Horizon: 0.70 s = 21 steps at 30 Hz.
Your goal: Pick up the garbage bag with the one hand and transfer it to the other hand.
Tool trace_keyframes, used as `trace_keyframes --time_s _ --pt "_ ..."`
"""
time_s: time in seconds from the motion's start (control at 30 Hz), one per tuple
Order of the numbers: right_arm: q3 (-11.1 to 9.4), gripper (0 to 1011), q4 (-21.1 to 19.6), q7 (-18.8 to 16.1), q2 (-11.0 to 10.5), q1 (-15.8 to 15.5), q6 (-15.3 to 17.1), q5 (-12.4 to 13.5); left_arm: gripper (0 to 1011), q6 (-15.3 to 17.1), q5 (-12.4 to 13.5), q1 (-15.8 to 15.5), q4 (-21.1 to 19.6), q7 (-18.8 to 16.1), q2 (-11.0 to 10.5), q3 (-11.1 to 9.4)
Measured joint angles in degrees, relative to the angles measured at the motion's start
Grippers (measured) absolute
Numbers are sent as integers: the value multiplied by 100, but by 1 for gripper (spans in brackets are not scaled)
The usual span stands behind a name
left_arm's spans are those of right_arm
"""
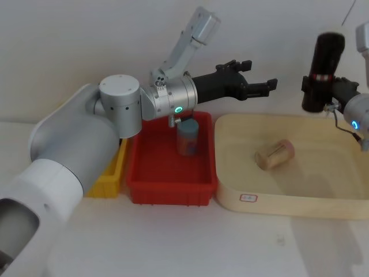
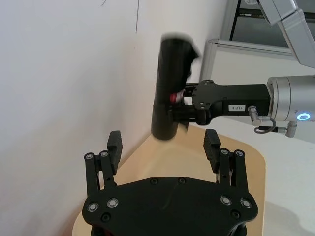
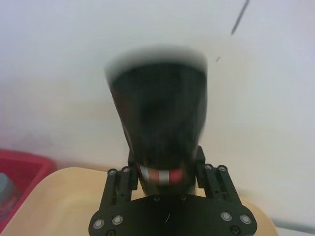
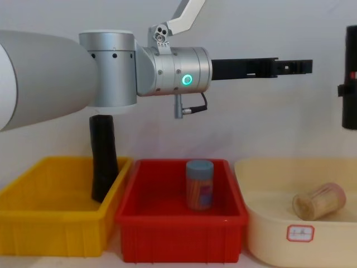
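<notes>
Blue-lit right gripper (image 3: 165, 169), long and black with jointed metal fingers, is opening around the garbage bag (image 1: 322, 72), letting it go at the red-and-white label band. Upright above the far right edge of the cream tray (image 1: 288, 199), the bag is a thick cylinder of smooth, glossy black plastic, and it stands clear of the tray floor.

Green-lit left gripper (image 1: 259, 85), of the same slender black build on a brushed silver cylindrical arm, reaches level above the tray's far left corner with its two fingers spread apart and nothing between them. From the left wrist view its flat rectangular pads (image 2: 114, 143) point toward the bag, well short of it.

Inside the tray, a short pale wooden-looking cylinder (image 1: 275, 154) lies on its side near the middle. Beside the tray on its left sits a red plastic bin (image 4: 181, 223) with a blue-capped jar (image 4: 199, 184) upright in it. Left of that, a yellow plastic bin (image 4: 53, 223) holds a slim plain black roll (image 4: 104, 158), leaning against its wall.
</notes>
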State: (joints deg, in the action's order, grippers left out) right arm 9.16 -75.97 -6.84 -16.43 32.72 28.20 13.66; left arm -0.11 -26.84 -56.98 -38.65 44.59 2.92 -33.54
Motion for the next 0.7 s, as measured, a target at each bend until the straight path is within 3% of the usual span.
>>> trace_keyframes --time_s 0.5,0.7 --pt "-121 1002 66 121 7 41 56 -10 1000 0 0 0 0 0 0 0" --pt "-140 1001 78 137 10 47 66 -11 1000 0 0 0 0 0 0 0"
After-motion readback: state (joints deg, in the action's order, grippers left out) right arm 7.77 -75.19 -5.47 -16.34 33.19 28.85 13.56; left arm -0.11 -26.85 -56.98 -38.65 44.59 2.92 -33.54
